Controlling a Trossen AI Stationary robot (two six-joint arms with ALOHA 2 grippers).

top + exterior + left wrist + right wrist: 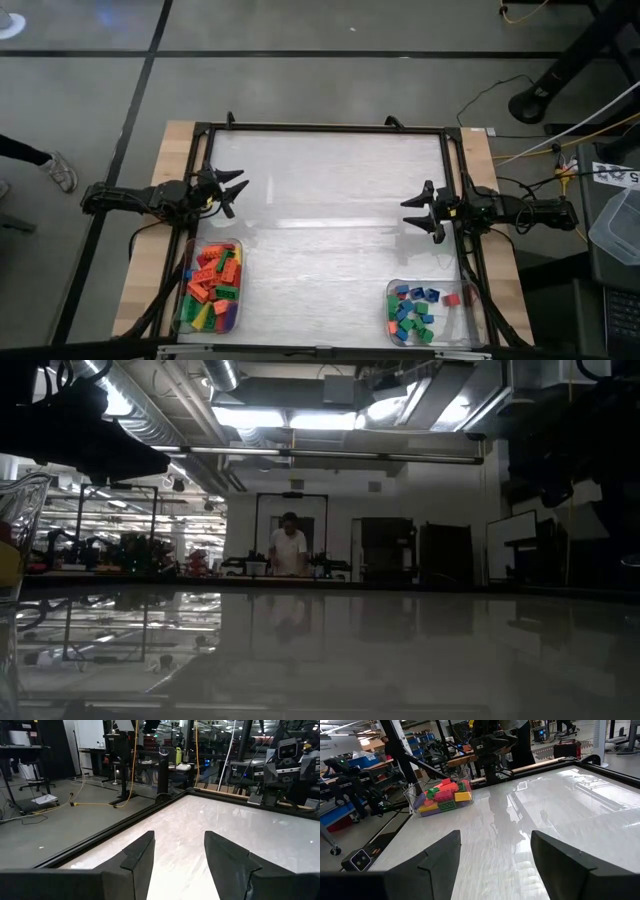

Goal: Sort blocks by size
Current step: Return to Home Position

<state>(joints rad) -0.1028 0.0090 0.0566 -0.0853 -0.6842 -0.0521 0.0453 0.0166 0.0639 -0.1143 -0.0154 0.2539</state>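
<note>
Jaws on both grippers stand spread, nothing between them. The left gripper hangs over the table at its left edge, the right gripper at its right edge, both pointing inward.

High view alone shows both clear trays, at the table's two lower corners in that view. The left tray holds the long blocks, heaped, long axes lying every which way; the tray's own long axis runs along the table's left edge. The right tray holds the small square blocks, mostly blue and green, with one red set apart.

Right wrist view catches the long-block heap across the table. Left wrist view takes in only table top, frame, room and the right arm. Low view has a person standing far beyond the table.
</note>
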